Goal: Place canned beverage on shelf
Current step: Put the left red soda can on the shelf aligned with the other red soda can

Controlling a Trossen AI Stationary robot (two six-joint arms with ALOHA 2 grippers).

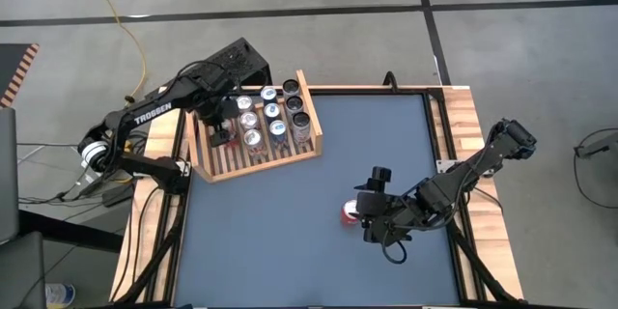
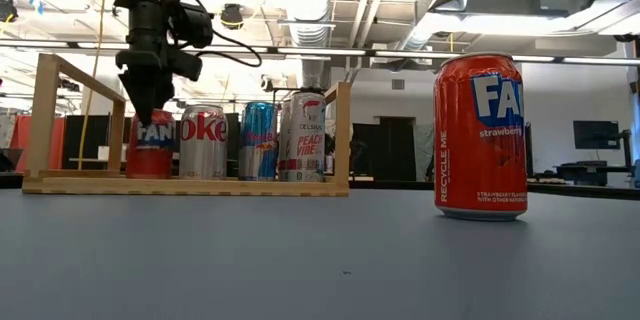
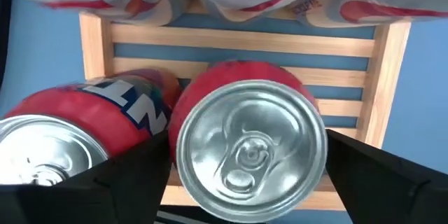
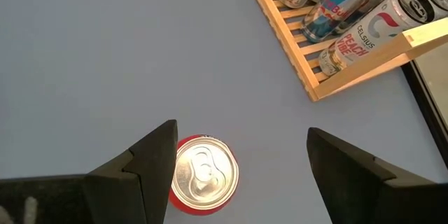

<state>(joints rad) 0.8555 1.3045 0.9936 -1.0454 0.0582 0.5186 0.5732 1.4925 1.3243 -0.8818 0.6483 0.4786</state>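
Note:
The light-wood slatted shelf stands at the table's far left and holds several upright cans. My left gripper points down over the shelf's left part, open around a red can that stands on the slats next to another red can. A red Fanta strawberry can stands upright on the blue table, right of centre. My right gripper hovers open, well above this can, which shows between its fingers and nearer to one of them. My left gripper is open around the red can's upper sides just below its rim, one finger on each side. The fingers come from above, pointing down. The can stands upright with its base on the shelf's slats.
A black ridged box sits just beyond the shelf's far left corner. Raised wooden boards bound the shelf's sides. Blue table surface stretches between the shelf and the loose can. Wooden table edges run along left and right.

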